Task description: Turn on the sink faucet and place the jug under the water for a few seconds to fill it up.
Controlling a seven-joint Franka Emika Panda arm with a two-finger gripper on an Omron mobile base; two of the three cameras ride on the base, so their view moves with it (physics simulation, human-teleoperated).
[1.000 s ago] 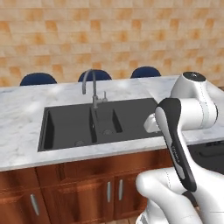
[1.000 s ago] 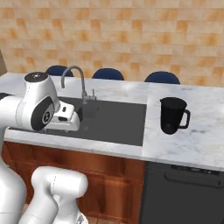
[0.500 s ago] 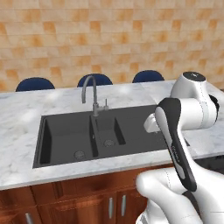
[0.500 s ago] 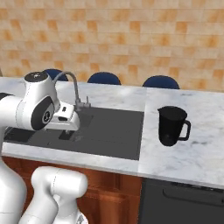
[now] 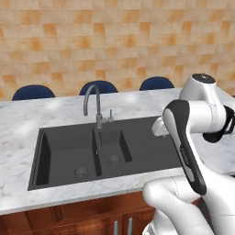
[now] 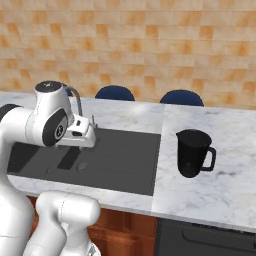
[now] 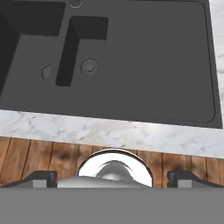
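Jaws spread wide and empty, the gripper hangs above the table's front edge at the sink's six o'clock, tap unopened, so reaching the sink faucet lever comes first, while the jug waits at the basin's three o'clock.

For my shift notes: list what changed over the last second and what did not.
The whole picture shifted in both base views, so the base drove and the cameras moved with it. The hand stays open and empty. The jug remains upright on the counter, and the sink faucet remains untouched, with no water running.
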